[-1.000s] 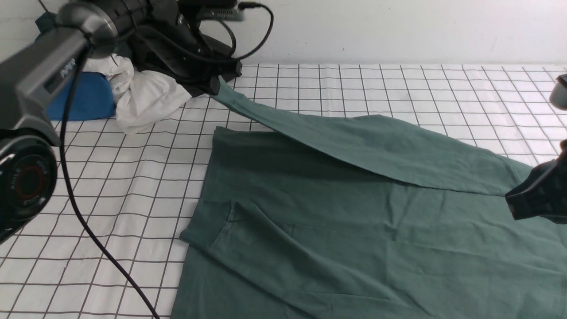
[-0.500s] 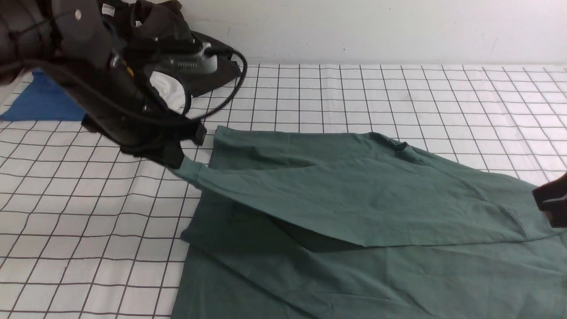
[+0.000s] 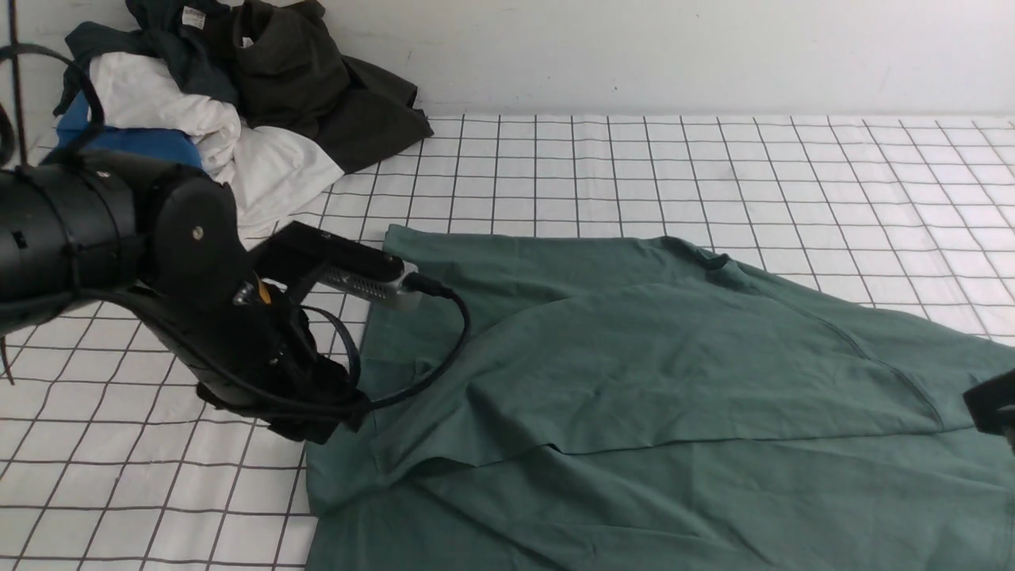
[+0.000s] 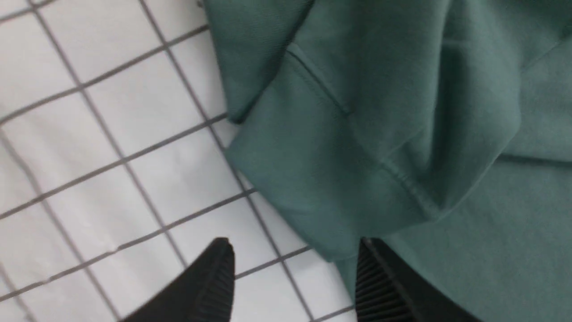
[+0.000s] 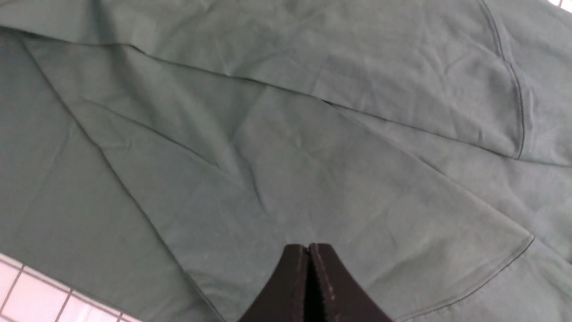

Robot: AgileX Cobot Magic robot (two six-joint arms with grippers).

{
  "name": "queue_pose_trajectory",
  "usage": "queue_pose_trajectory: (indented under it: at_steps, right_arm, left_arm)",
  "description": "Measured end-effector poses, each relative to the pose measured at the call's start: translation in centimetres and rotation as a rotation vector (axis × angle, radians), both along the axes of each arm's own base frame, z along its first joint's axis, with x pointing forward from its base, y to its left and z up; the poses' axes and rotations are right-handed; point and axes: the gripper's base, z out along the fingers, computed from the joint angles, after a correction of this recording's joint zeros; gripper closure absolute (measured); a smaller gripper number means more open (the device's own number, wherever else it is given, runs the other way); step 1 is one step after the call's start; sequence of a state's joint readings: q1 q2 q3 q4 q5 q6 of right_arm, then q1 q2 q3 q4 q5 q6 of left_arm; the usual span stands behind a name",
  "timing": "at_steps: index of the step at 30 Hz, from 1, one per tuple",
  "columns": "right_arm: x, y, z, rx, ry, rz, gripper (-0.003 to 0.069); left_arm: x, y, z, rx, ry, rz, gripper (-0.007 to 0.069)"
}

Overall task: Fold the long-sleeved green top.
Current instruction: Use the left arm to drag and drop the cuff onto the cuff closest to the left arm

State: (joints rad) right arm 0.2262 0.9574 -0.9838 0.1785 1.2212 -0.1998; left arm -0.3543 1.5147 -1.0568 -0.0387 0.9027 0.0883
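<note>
The green top (image 3: pixel 634 381) is spread flat on the checked bench (image 3: pixel 714 174), filling the lower right of the front view. One sleeve (image 3: pixel 555 373) is laid across its body toward the lower left.

In the left wrist view the cuff (image 4: pixel 313 201) is seen bunched at the garment's edge, partly over bare bench. The left end effector (image 4: pixel 295 250) is parted wide just beside the cuff, with nothing gripped. The right end effector (image 5: pixel 308 250) is pressed fully together above the cloth, holding nothing, and is seen only at the right edge of the front view.

The step is judged to be setting down the folded sleeve. To finish it well, the left arm should be drawn up and away cleanly so that the cuff is not caught by a finger. The cable (image 3: pixel 444 349) looped over the cloth should be kept from dragging the fold. The rumpled cuff would be better flattened inside the garment's outline before the next fold is taken. The pile of clothes (image 3: pixel 238 103) at the upper left should be avoided.
</note>
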Motion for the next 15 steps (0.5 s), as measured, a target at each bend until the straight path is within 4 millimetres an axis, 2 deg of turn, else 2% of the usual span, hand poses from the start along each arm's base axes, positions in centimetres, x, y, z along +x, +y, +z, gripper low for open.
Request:
queue_pose_trajectory:
  at_steps: [2, 3, 5, 7, 10, 11, 13, 15]
  right_arm:
    - [-0.5, -0.1, 0.2, 0.005, -0.002, 0.005, 0.0673]
    - [-1.2, -0.1, 0.6, 0.021, -0.012, 0.010, 0.0673]
    - [-2.1, 0.0, 1.1, 0.054, -0.035, 0.019, 0.0673]
    - [-2.7, 0.0, 1.4, 0.078, -0.050, 0.027, 0.0673]
    - [-4.0, 0.3, 1.8, 0.125, -0.077, 0.057, 0.0673]
    - [-4.0, 0.3, 1.8, 0.126, -0.075, 0.057, 0.0673]
    - [-4.7, 0.5, 1.3, 0.126, -0.066, 0.089, 0.0673]
    - [-4.9, 0.6, 0.6, 0.120, -0.047, 0.105, 0.0673]
  left_arm:
    - [-0.5, 0.4, 1.0, 0.015, -0.022, -0.008, 0.0223]
    - [-1.7, 0.8, 2.6, 0.029, -0.045, -0.021, 0.0201]
    - [-3.5, 1.0, 3.9, 0.046, -0.051, -0.066, 0.0193]
    - [-4.7, 0.8, 4.0, 0.061, -0.026, -0.121, 0.0190]
    - [-8.4, -0.6, 1.4, 0.113, 0.128, -0.340, 0.0190]
    - [-8.7, -0.6, 1.2, 0.119, 0.139, -0.354, 0.0190]
    - [-11.1, -1.7, -1.8, 0.159, 0.247, -0.548, 0.0188]
    - [-12.7, -2.2, -3.5, 0.179, 0.291, -0.663, 0.0188]
